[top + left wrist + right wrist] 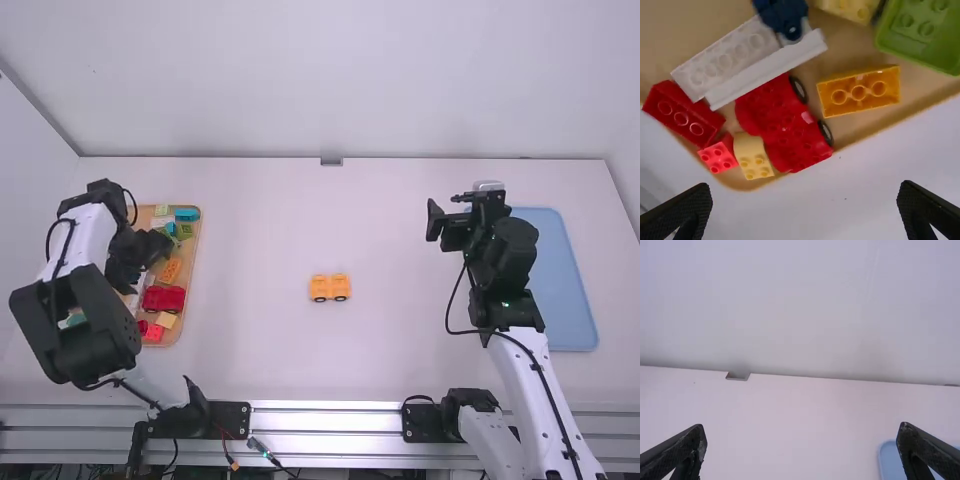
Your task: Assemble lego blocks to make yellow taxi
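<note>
Left claw (148, 265) well apart from orange car (321, 286)

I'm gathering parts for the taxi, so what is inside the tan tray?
The tray holds a red wheeled base, orange brick, white brick and green piece, among others. In the high view, the left arm covers part, hiding whatever lies there.

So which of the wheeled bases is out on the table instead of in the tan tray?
The orange one, near the table's middle; the red one lies in the tray.
</note>
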Action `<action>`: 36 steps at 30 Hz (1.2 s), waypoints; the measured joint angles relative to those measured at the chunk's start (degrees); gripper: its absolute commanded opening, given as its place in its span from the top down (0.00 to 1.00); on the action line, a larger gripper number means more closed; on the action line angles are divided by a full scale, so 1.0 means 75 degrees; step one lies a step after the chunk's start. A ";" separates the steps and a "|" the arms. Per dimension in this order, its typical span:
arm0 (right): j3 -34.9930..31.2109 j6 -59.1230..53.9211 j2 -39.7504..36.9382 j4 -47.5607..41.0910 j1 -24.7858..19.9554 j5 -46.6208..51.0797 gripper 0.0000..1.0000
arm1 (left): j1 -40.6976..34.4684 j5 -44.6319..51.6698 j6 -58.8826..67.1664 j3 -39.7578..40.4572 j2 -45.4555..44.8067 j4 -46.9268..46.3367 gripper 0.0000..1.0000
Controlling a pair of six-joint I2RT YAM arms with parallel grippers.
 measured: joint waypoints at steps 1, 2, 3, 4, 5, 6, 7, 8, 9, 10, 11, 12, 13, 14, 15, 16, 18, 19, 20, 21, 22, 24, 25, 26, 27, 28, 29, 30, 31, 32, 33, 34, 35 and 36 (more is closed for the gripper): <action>0.0000 0.0020 0.0000 -0.0012 0.0000 -0.0006 0.01 | 0.0000 -0.0154 -0.0265 -0.0087 -0.0003 -0.0044 0.01; 0.0000 0.0029 0.0000 -0.0026 0.0000 -0.0020 0.01 | -0.0015 -0.0356 -0.0577 -0.0210 -0.0003 -0.0111 0.01; 0.0000 0.0012 0.0000 -0.0032 0.0000 -0.0023 0.01 | -0.0015 -0.0417 -0.0673 -0.0254 -0.0012 -0.0119 0.01; 0.0000 0.0026 0.0000 -0.0041 0.0000 -0.0026 0.01 | -0.0017 -0.0525 -0.0845 -0.0373 -0.0038 -0.0154 0.01; 0.0000 0.0029 0.0000 -0.0041 0.0000 -0.0026 0.01 | -0.0015 -0.0603 -0.1011 -0.0548 -0.0122 -0.0128 0.01; 0.0000 0.0012 0.0000 -0.0041 0.0000 -0.0026 0.01 | -0.0017 -0.0662 -0.1169 -0.0766 -0.0274 -0.0052 0.01; 0.0000 0.0017 0.0000 -0.0038 0.0000 -0.0026 0.01 | -0.0023 -0.0664 -0.1221 -0.0991 -0.0481 0.0111 0.01; 0.0000 0.0020 0.0000 -0.0041 0.0000 -0.0026 0.01 | -0.0023 -0.0638 -0.1268 -0.1367 -0.0895 0.0423 0.01; 0.0000 0.0020 0.0000 -0.0041 0.0000 -0.0035 0.01 | -0.0023 -0.0621 -0.1297 -0.1693 -0.1323 0.0635 0.01; 0.0003 0.0035 0.0000 -0.0038 0.0000 -0.0032 0.01 | -0.0026 -0.0618 -0.1309 -0.1775 -0.1437 0.0670 0.01; 0.0000 0.0003 0.0000 -0.0035 0.0006 -0.0032 0.01 | -0.0032 -0.0624 -0.1346 -0.2241 -0.2148 0.0866 0.01; 0.0000 0.0003 0.0000 -0.0035 0.0032 -0.0023 0.01 | -0.0029 -0.0624 -0.1358 -0.2535 -0.2611 0.1005 0.01; 0.0000 0.0029 0.0000 -0.0035 0.0061 -0.0023 0.01 | -0.0029 -0.0627 -0.1378 -0.2818 -0.3042 0.1177 0.01; 0.0000 0.0026 0.0000 -0.0032 0.0076 -0.0026 0.01 | -0.0029 -0.0624 -0.1381 -0.2923 -0.3194 0.1253 0.01; 0.0000 -0.0003 0.0000 -0.0017 0.0117 -0.0026 0.01 | -0.0032 -0.0621 -0.1384 -0.3144 -0.3506 0.1393 0.01; 0.0000 0.0003 0.0000 0.0009 0.0152 -0.0032 0.01 | -0.0029 -0.0621 -0.1378 -0.3299 -0.3692 0.1489 0.01; 0.0000 0.0017 0.0000 0.0102 0.0236 -0.0023 0.01 | -0.0029 -0.0597 -0.1323 -0.3634 -0.4033 0.1626 0.00; 0.0000 0.0003 0.0000 0.0146 0.0268 -0.0035 0.01 | -0.0029 -0.0545 -0.1320 -0.3724 -0.4097 0.1682 0.00; 0.0000 0.0003 0.0003 0.0198 0.0321 -0.0023 0.01 | -0.0029 -0.0455 -0.1309 -0.3838 -0.4141 0.1792 0.02; 0.0000 0.0006 0.0000 0.0207 0.0332 -0.0026 0.01 | -0.0029 -0.0440 -0.1306 -0.3858 -0.4141 0.1816 0.02; 0.0000 0.0012 0.0000 0.0262 0.0393 -0.0026 0.01 | -0.0035 -0.0344 -0.1259 -0.3952 -0.4132 0.1985 0.02; 0.0000 -0.0015 0.0000 0.0358 0.0469 -0.0032 0.01 | -0.0067 -0.0274 -0.1204 -0.4013 -0.4033 0.2130 0.02; 0.0000 0.0000 0.0000 0.0358 0.0475 -0.0032 0.01 | -0.0076 -0.0271 -0.1204 -0.4013 -0.4007 0.2142 0.04; 0.0000 0.0009 0.0000 0.0396 0.0510 -0.0032 0.01 | -0.0090 -0.0262 -0.1212 -0.4013 -0.3818 0.2209 0.10; 0.0003 0.0009 0.0000 0.0431 0.0542 -0.0044 0.01 | -0.0085 -0.0248 -0.1218 -0.4013 -0.3535 0.2259 0.15; 0.0000 0.0000 0.0000 0.0443 0.0554 -0.0044 0.01 | -0.0085 -0.0248 -0.1209 -0.4013 -0.3436 0.2259 0.16; 0.0000 -0.0020 0.0003 0.0493 0.0583 -0.0023 0.01 | -0.0076 -0.0245 -0.1212 -0.4013 -0.3150 0.2279 0.16; 0.0000 -0.0023 0.0000 0.0536 0.0618 -0.0015 0.01 | -0.0044 -0.0239 -0.1212 -0.4013 -0.2900 0.2294 0.16; 0.0000 -0.0006 0.0000 0.0554 0.0656 -0.0009 0.01 | -0.0041 -0.0224 -0.1215 -0.4013 -0.2690 0.2314 0.16; 0.0000 0.0012 0.0000 0.0560 0.0670 -0.0009 0.01 | -0.0044 -0.0224 -0.1215 -0.4013 -0.2579 0.2337 0.17; 0.0000 -0.0006 0.0000 0.0560 0.0697 -0.0015 0.01 | -0.0044 -0.0221 -0.1215 -0.4013 -0.2375 0.2401 0.20; 0.0000 0.0006 0.0000 0.0562 0.0726 -0.0012 0.01 | -0.0044 -0.0224 -0.1215 -0.4013 -0.2171 0.2480 0.26; 0.0000 0.0003 0.0000 0.0571 0.0731 -0.0009 0.01 | -0.0044 -0.0224 -0.1218 -0.4013 -0.2078 0.2509 0.31; 0.0000 0.0009 0.0000 0.0583 0.0731 -0.0003 0.01 | -0.0044 -0.0224 -0.1212 -0.4013 -0.1958 0.2544 0.32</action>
